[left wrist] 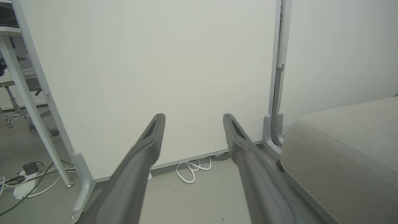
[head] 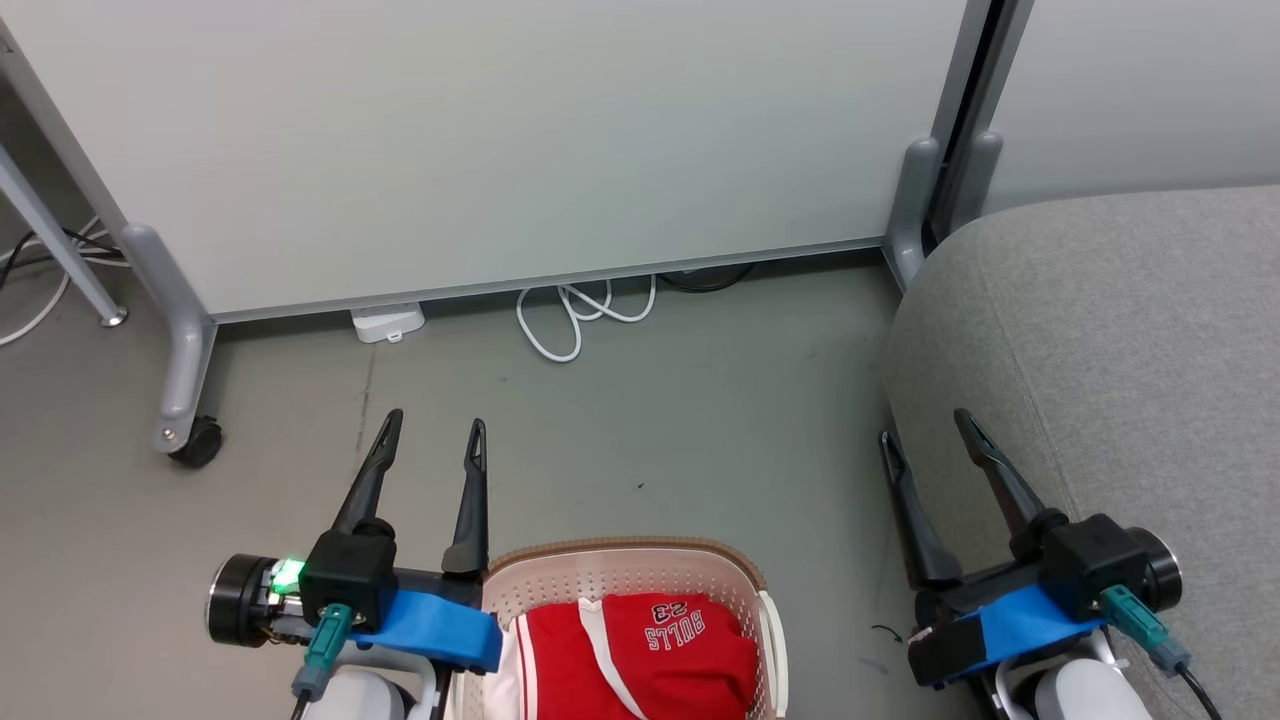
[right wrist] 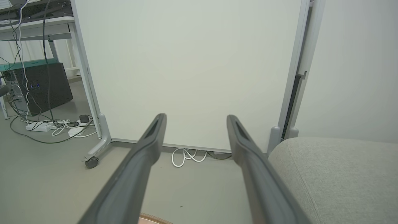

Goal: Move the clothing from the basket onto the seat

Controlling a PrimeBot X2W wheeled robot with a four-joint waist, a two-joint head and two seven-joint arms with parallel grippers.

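Both wide open: left claw (head: 437, 421) near the clothing (head: 640, 655), right claw (head: 923, 427) well apart.

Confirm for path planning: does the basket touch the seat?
Apart. The head view shows a strip of bare floor between the basket and the seat.

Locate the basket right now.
Head view, bottom centre: the basket sits on the floor between the left gripper and right gripper, left of the seat.

Head looks down, both wrists face partition (left wrist: 155, 62)
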